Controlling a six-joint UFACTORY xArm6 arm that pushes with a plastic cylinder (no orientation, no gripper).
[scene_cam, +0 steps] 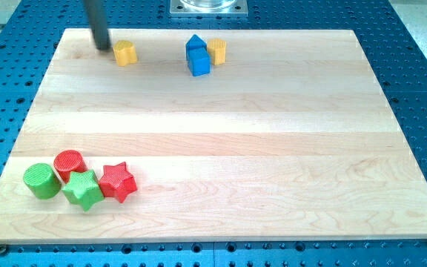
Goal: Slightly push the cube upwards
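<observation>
A blue cube (199, 64) sits near the view's top, a little left of centre, touching a blue house-shaped block (195, 46) above it. A yellow block (217, 51) stands just to their right. Another yellow block (126, 53) lies further left. My tip (103, 47) rests on the board just left of that yellow block, well to the left of the blue cube.
At the view's bottom left a cluster holds a green cylinder (41, 182), a red cylinder (70, 165), a green star (83, 189) and a red star (117, 182). The wooden board (221, 148) lies on a blue perforated table. The arm's metal base (208, 7) shows at the top.
</observation>
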